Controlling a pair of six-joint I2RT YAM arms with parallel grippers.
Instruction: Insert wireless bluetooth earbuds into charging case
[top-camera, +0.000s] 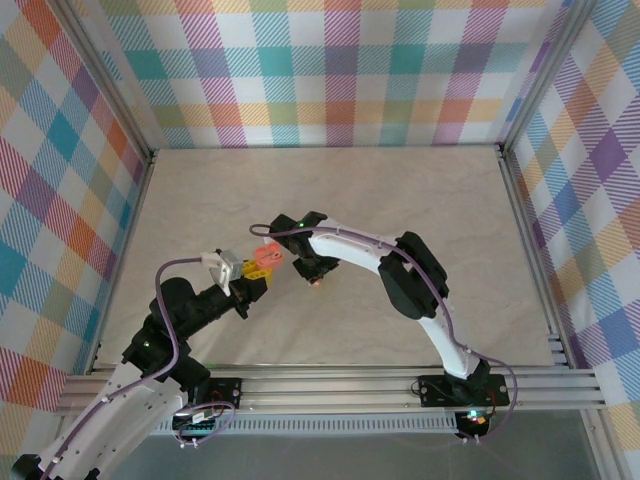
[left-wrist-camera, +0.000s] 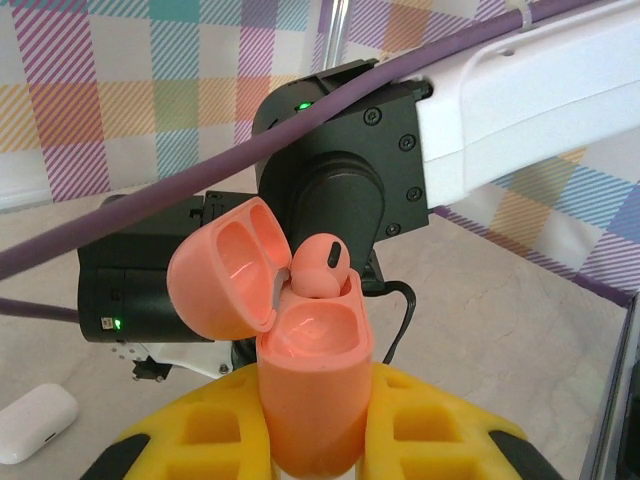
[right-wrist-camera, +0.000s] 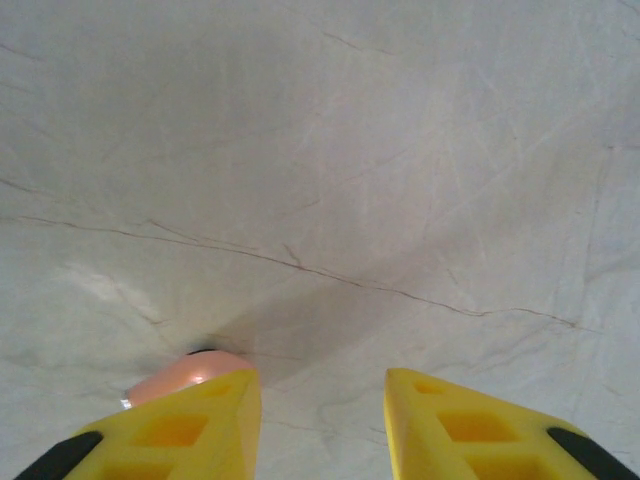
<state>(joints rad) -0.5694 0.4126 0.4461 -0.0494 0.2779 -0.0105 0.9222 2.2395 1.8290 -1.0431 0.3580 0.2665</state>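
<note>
**Over the table's middle: pink case held open, one bud seated, one loose**

From the top camera, the left gripper (top-camera: 264, 262) reaches in from the near-left corner, pinched tight on the pink case (top-camera: 268, 251) and holding it clear of the table (top-camera: 420, 200). Just beside it, the right gripper (top-camera: 313, 270) points down from the arched right arm (top-camera: 410, 275). A small pink speck (top-camera: 318, 284) lies on the table right under those fingers; it is probably the loose earbud, though it is too small here to be sure.

Over to the left wrist camera. The yellow fingers (left-wrist-camera: 440, 435) clamp the pink case (left-wrist-camera: 310, 400) from both sides and it stands upright. Its lid (left-wrist-camera: 225, 265) is flipped back to the left. The seated earbud (left-wrist-camera: 322, 268) sits in the far pocket, its rounded head poking above the rim, while the near pocket (left-wrist-camera: 315, 335) glows bare. The white case (left-wrist-camera: 32, 422) lies shut on the table at the lower left, well apart. The right arm's black wrist (left-wrist-camera: 345, 150) looms close behind.

On the right wrist camera, the right gripper (right-wrist-camera: 320, 385) is spread, with bare table (right-wrist-camera: 350, 150) showing through the gap. The loose earbud (right-wrist-camera: 185, 375) rests on the surface against the tip of the left-hand finger (right-wrist-camera: 190, 425), partly hidden behind it and not between the two.
</note>
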